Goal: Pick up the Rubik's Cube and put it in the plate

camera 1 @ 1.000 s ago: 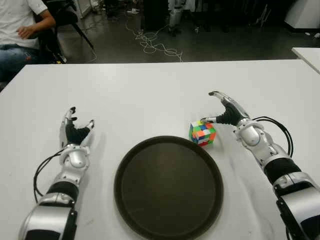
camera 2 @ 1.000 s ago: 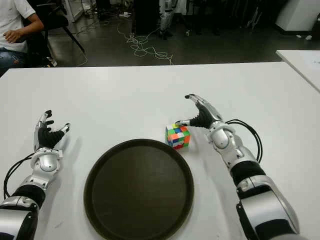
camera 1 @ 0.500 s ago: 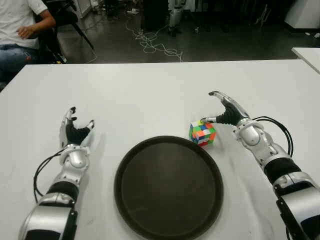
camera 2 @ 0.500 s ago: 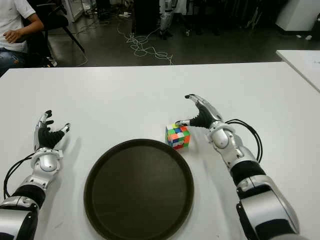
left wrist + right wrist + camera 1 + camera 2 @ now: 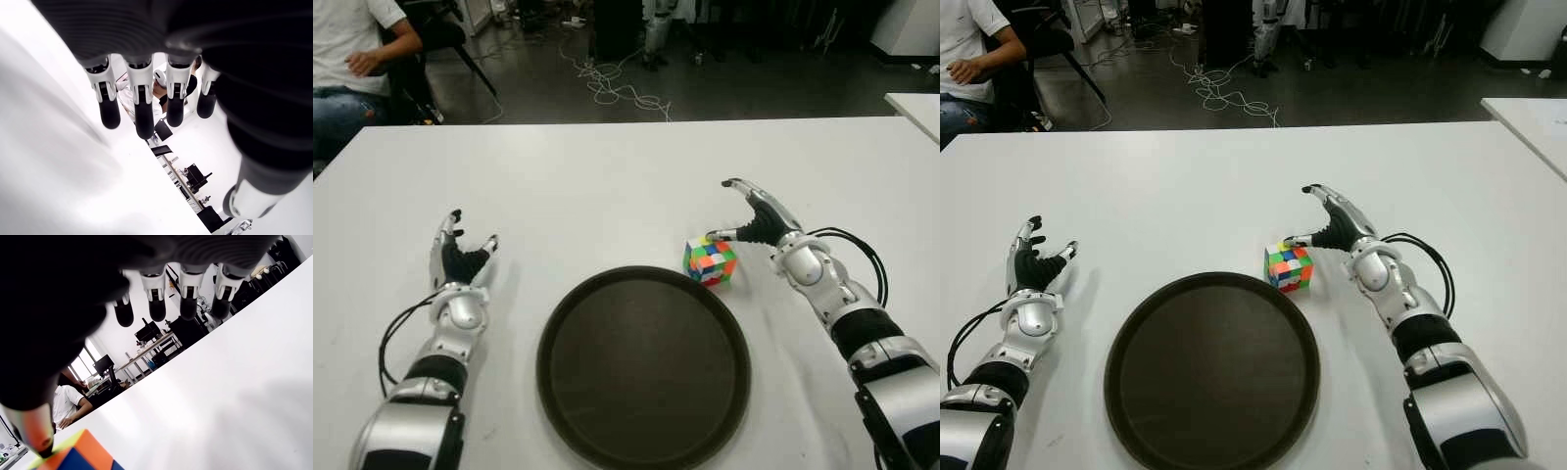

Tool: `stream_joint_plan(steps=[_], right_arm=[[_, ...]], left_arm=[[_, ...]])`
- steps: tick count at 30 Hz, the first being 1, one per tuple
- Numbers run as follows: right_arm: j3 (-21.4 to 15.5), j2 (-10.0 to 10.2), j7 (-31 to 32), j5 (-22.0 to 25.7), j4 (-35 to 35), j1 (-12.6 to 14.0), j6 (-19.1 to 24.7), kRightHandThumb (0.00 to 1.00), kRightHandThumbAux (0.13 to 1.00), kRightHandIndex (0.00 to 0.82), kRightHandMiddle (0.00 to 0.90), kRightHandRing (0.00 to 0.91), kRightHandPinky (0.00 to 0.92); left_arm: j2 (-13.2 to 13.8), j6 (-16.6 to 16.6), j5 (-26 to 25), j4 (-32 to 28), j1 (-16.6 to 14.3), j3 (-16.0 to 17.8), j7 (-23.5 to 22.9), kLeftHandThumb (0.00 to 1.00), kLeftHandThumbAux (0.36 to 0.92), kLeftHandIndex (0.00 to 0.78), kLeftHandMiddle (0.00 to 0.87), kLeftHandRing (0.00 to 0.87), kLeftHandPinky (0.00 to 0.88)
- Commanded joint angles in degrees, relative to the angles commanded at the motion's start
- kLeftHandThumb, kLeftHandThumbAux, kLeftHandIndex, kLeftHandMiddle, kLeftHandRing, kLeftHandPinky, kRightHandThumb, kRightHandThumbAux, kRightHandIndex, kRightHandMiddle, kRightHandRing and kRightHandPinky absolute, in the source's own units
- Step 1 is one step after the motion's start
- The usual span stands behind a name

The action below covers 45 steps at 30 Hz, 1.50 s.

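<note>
The Rubik's Cube [image 5: 710, 259] stands on the white table [image 5: 607, 176] just past the upper right rim of the dark round plate [image 5: 643, 364]. My right hand [image 5: 754, 217] is beside the cube on its right, fingers spread and open; its thumb tip sits at the cube's top edge, and the right wrist view shows that tip right against the cube's orange corner [image 5: 73, 453]. Nothing is grasped. My left hand [image 5: 460, 253] shows at the left of the plate, fingers up and spread, holding nothing.
A person in a white shirt [image 5: 357, 49] sits beyond the table's far left corner. Cables [image 5: 607, 83] lie on the floor behind the table. Another white table edge [image 5: 915, 103] shows at the far right.
</note>
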Motion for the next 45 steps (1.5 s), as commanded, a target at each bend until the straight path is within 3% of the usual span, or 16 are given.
stream_joint_plan(steps=[3, 15, 31, 43, 45], right_arm=[[-0.46, -0.12, -1.06, 0.15, 1.24, -0.58, -0.2, 0.0, 0.723, 0.0, 0.0, 0.0, 0.0], [-0.46, -0.27, -8.25, -2.11, 3.85, -2.22, 2.32, 0.0, 0.601, 0.0, 0.0, 0.0, 0.003], [-1.08, -0.88, -14.49, -2.78, 8.37, -4.47, 2.42, 0.0, 0.694, 0.0, 0.0, 0.0, 0.0], [-1.37, -1.13, -15.73, -2.56, 9.3, -4.95, 1.81, 0.0, 0.707, 0.0, 0.0, 0.0, 0.0], [-1.4, -1.15, -15.92, -2.53, 9.44, -5.01, 1.68, 0.0, 0.691, 0.0, 0.0, 0.0, 0.0]], left_arm=[[-0.05, -0.18, 0.03, -0.05, 0.04, 0.0, 0.15, 0.173, 0.717, 0.091, 0.14, 0.143, 0.15], [0.1, -0.33, 0.19, 0.12, 0.0, -0.13, 0.17, 0.19, 0.726, 0.096, 0.144, 0.157, 0.189], [0.07, -0.14, 0.45, -0.31, 0.18, -0.18, 0.56, 0.168, 0.721, 0.094, 0.144, 0.148, 0.156], [-0.14, 0.06, 0.09, -0.32, 0.09, 0.11, 0.25, 0.189, 0.715, 0.098, 0.146, 0.159, 0.196], [-0.11, -0.01, 0.13, -0.3, 0.09, 0.09, 0.28, 0.191, 0.717, 0.097, 0.143, 0.149, 0.162]])
